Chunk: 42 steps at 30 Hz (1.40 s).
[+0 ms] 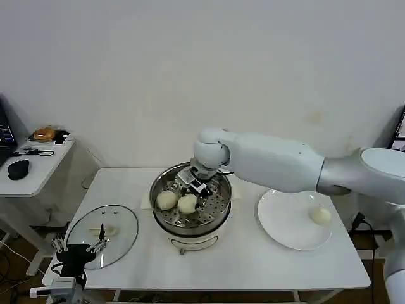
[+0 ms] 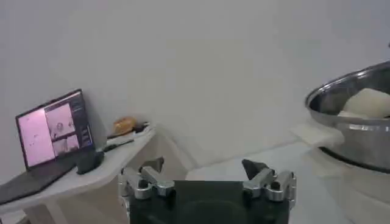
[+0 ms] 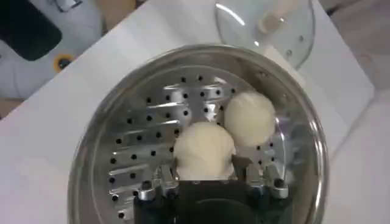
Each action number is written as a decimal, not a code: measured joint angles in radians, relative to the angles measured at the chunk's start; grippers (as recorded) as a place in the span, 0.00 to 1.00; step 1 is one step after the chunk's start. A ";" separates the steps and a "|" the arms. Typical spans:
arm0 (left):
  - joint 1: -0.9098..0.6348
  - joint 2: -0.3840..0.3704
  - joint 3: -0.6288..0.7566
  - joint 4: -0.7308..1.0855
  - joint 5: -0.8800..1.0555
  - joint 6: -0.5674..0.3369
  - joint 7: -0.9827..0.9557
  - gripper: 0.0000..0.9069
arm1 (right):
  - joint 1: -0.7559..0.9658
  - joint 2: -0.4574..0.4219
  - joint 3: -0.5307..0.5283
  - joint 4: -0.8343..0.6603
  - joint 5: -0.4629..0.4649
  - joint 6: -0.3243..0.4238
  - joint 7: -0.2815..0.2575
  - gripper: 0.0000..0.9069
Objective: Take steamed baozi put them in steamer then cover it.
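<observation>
Now the table [image 1: 240, 266] carries the steamer [image 1: 218, 212] at centre, the lid [image 1: 120, 221] flat off to its left and a plate [image 1: 278, 228] to its right with one bun [image 1: 321, 215] left. Right gripper [image 1: 196, 185] is down inside the steamer, fingers either side of a bun [image 3: 204, 149] held just above the tray, beside another bun [image 3: 251, 117]. Probably the placing step. Next: let go, lift clear, fetch the plate bun. Left gripper [image 1: 81, 248] idles spread by the lid.
</observation>
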 measured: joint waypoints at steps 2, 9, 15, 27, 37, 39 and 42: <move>0.001 0.001 -0.002 0.000 -0.001 0.000 0.000 1.00 | -0.003 0.002 -0.002 0.001 -0.001 0.016 -0.005 0.70; 0.000 -0.001 -0.002 0.000 -0.002 0.000 0.000 1.00 | -0.011 0.008 -0.014 0.013 -0.005 0.061 -0.020 0.70; -0.001 0.000 -0.002 0.000 -0.002 0.000 0.000 1.00 | -0.013 0.007 -0.022 0.019 -0.004 0.082 -0.028 0.73; -0.006 0.004 0.000 0.008 -0.002 -0.001 0.001 1.00 | -0.003 -0.008 -0.019 0.021 0.006 0.112 -0.024 1.00; -0.013 0.019 -0.003 0.012 -0.008 0.000 0.002 1.00 | 0.025 -0.038 0.017 0.020 0.029 0.098 0.003 1.00; -0.016 0.021 -0.001 0.014 -0.007 0.000 0.003 1.00 | 0.033 -0.051 0.030 0.018 0.029 0.093 0.011 1.00; -0.020 0.025 0.007 0.017 -0.007 0.000 0.003 1.00 | 0.044 -0.075 0.047 0.021 0.033 0.081 0.022 1.00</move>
